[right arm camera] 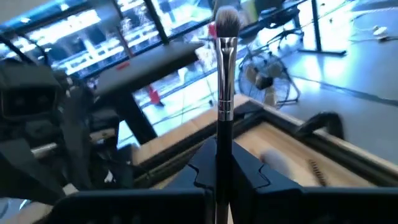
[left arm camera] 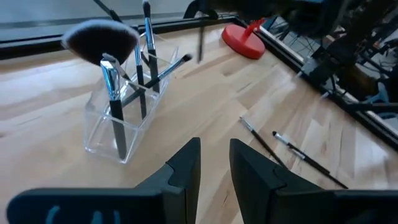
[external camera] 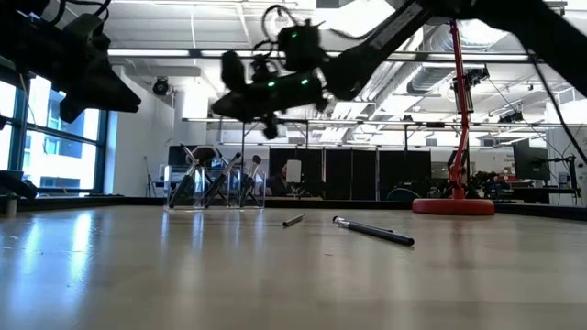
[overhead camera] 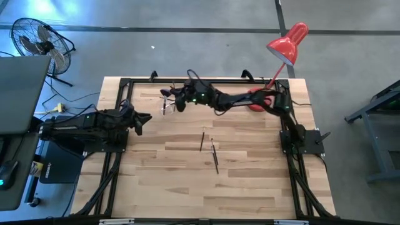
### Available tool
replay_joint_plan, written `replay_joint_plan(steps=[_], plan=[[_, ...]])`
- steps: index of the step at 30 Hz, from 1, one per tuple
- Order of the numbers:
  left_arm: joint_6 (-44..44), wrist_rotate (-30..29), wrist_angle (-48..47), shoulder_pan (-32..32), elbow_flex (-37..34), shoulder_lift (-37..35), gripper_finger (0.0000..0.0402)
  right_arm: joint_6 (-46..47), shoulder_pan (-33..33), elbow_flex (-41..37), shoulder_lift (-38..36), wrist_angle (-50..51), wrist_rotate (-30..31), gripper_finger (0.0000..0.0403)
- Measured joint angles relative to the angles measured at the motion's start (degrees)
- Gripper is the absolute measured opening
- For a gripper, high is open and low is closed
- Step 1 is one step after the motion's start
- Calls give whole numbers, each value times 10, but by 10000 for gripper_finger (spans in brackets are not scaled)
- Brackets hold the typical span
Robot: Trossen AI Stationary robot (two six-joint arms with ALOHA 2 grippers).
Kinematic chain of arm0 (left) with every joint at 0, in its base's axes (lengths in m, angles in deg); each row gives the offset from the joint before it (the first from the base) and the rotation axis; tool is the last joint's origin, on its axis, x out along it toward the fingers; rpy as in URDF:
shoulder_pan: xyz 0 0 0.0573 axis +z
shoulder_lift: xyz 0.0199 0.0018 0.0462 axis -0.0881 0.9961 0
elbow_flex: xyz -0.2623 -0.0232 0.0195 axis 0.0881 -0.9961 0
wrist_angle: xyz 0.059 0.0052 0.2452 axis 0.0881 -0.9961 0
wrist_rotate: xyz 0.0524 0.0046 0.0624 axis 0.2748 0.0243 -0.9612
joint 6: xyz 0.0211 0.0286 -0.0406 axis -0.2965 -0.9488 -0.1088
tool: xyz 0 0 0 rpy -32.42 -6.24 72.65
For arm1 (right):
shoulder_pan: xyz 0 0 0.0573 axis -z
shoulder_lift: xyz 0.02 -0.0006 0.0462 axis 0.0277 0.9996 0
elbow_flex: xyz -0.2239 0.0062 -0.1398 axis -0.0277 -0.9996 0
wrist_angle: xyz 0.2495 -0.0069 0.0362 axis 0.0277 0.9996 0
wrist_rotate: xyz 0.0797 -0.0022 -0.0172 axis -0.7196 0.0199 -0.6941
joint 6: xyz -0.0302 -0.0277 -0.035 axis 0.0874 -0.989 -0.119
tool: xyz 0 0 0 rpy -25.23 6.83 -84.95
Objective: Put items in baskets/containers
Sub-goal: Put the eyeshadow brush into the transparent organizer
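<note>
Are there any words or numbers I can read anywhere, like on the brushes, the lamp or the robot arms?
No text can be read in any view.
Makeup brush held by the right gripper: no print visible.
Clear holder: no label.
Red desk lamp: no writing visible.
Yellow tag on the equipment left of the table: marks too small to read.
Background room signs in the low view: blurred, unreadable.

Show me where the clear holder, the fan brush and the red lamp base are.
Holder [left arm camera: 118, 134]: left wrist view, on its clear front wall.
Fan brush [left arm camera: 99, 40]: left wrist view, on its fluffy head.
Lamp base [left arm camera: 244, 43]: left wrist view, on its red top.
</note>
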Motion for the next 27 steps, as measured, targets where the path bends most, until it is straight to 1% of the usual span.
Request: replay_joint_plan(steps=[5, 7, 10, 13, 19, 27], plan=[[-9, 0, -4, 0, 0, 0, 83, -2, -7, 120, 87, -4, -36, 9], [-7, 3, -12, 0, 0, 0, 83, -5, -10, 159, 116, 0, -38, 9], [-2, 15, -12, 0, 0, 0, 83, -30, -13, 194, 140, 24, -31, 9], [-2, 23, -12, 0, 0, 0, 83, -56, -13, 203, 143, 56, -16, 9], [-2, 24, -12, 0, 0, 0, 83, -108, -10, 197, 158, 53, 4, 10], [-2, 25, -16, 0, 0, 0, 83, -115, -7, 197, 170, 48, 5, 13]])
